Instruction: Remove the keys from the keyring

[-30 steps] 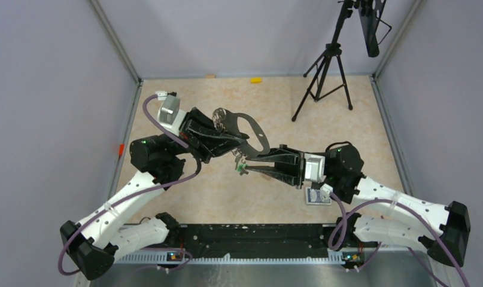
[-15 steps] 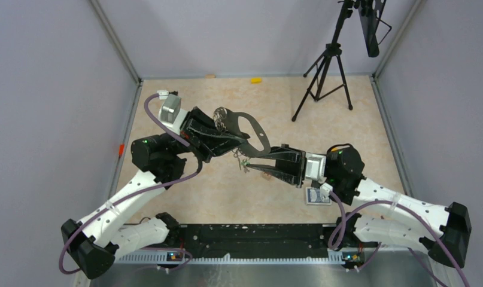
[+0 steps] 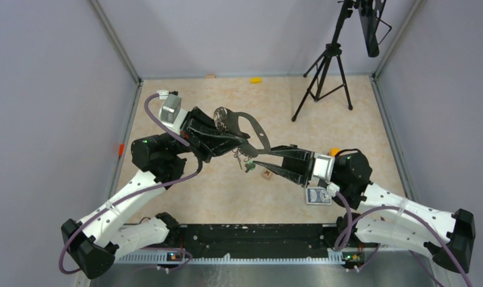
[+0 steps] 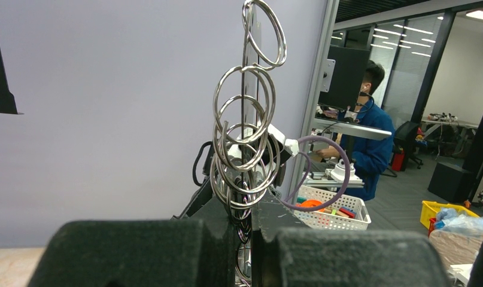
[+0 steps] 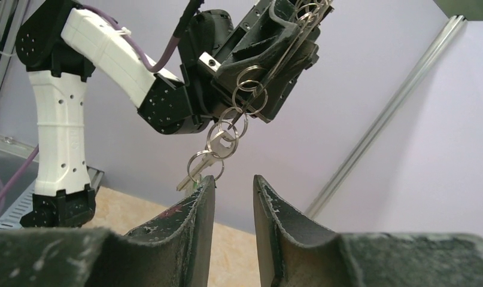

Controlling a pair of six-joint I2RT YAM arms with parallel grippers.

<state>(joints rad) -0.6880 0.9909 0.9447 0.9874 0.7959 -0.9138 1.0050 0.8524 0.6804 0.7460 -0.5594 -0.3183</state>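
Pulling right fingers (image 3: 267, 162) back rightward versus a second ago and parting them wider; narrow gap now, gripping nothing. Uncovering small brown cube (image 3: 266, 174) on desk (image 3: 227, 197) in the process. Clamping keyring (image 3: 263, 136) tight in closed left fingers (image 3: 239, 143), raised off the desk, flat loop seen edge-on from left wrist. Keys (image 3: 248, 166) dangling off a chain of small split rings (image 4: 239, 179) below that grip, green head lowest, just beyond right fingertips, outside the gap. Blue card box (image 3: 318, 195) under right wrist.
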